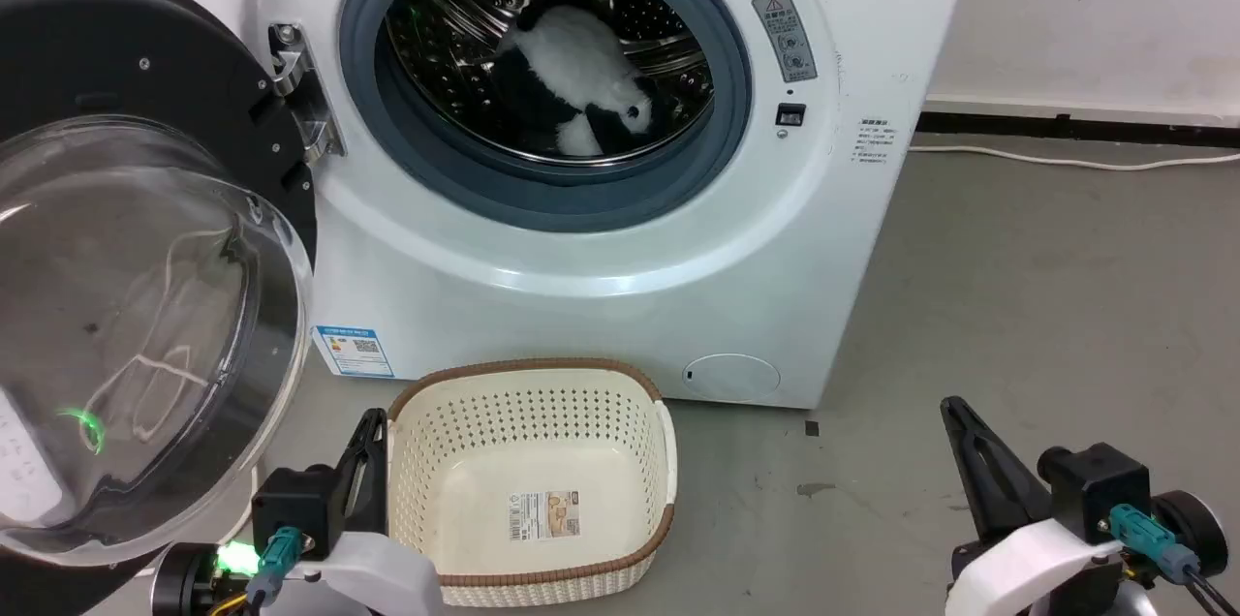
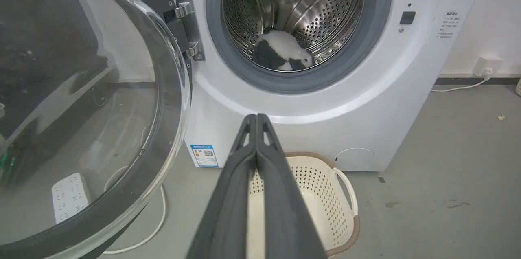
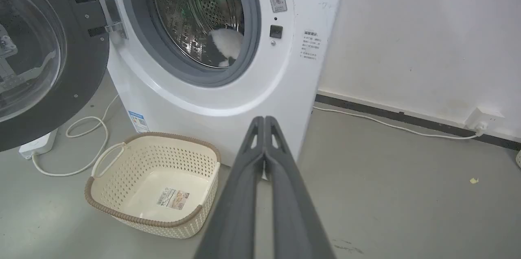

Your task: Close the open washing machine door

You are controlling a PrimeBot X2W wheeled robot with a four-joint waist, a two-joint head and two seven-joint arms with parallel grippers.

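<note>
The washing machine door [image 1: 145, 258] hangs swung out left of the washing machine [image 1: 620, 306], hinged at the opening's left edge. A soft toy [image 1: 581, 74] lies in the drum [image 1: 455, 35]. A basket [image 1: 528, 372] sits on the floor [image 1: 1017, 306] just before the machine; the left end effector [image 1: 373, 422] is beside its left rim

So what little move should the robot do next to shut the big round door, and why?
Probably lift the left pincer toward the near rim of the washing machine door, ready to nudge it rightward. The door hangs wide open on its hinge at the robot's left; that pincer is shut, touching nothing, and sits closest; the right pincer is far off.
</note>
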